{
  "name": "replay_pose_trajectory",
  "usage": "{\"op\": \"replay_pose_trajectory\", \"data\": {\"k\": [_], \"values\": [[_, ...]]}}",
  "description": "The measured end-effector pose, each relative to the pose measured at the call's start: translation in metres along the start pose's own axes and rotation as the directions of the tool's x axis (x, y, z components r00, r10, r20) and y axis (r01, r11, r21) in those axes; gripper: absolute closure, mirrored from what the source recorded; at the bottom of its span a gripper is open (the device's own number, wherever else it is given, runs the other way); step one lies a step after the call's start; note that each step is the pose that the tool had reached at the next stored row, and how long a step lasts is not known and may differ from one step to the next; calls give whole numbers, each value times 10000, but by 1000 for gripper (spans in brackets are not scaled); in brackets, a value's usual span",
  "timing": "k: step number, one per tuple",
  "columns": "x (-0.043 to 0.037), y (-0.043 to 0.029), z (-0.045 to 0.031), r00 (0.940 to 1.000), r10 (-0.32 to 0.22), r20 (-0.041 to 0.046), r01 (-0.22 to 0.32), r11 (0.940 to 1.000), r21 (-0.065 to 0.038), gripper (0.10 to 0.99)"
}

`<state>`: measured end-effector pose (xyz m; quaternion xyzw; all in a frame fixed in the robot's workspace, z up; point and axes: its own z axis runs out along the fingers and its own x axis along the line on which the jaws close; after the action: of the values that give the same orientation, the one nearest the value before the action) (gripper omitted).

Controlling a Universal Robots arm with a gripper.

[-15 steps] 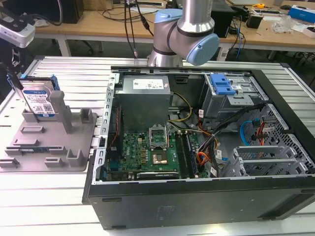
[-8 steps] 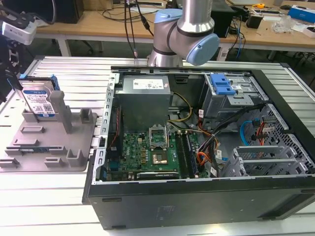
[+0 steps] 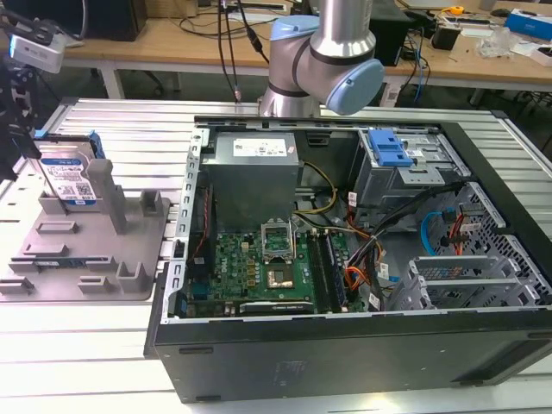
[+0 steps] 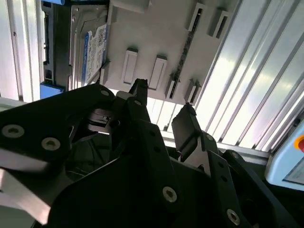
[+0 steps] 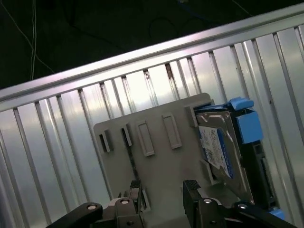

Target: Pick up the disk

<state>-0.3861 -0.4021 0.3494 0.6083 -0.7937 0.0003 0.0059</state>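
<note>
silver and blue-railed, the disk [image 3: 69, 177] stands on edge in a slot of the grey fixture plate [image 3: 129, 254], at the exterior view's left, well apart from the open computer case [image 3: 345, 366]. step in hand, by my judgement: approach, with no contact made. in both wrist views my gripper [image 5: 163, 190] [image 4: 164, 102] hangs above the plate with its fingers apart and nothing between them. the disk [image 5: 218, 149] [image 4: 92, 47] sits off to one side of my fingers, not between them. a grasp would call for the jaws to be centred over the disk's upper edge and aligned with its flat faces. obstructions: the fixture's upright posts [image 3: 114, 194] stand just beside the disk. the power supply [image 3: 254, 164] and blue bracket [image 3: 390, 148] lie inside the case, clear of the work.
</note>
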Motion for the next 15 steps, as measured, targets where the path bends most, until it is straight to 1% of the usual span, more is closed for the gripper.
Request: {"op": "replay_pose_trajectory", "data": {"k": [2, 5, 7, 9, 15], "values": [[0, -1, 2, 9996, -290, 5, 290, 9996, 31, 604], [-1, -3, 4, 9974, -718, 7, 718, 9974, 59, 604], [-2, -5, 7, 9941, -1087, 4, 1086, 9941, 72, 604], [-3, -9, 11, 9911, -1328, 0, 1328, 9911, 81, 604], [-4, -14, 11, 9903, -1388, -5, 1388, 9903, 81, 604]]}}
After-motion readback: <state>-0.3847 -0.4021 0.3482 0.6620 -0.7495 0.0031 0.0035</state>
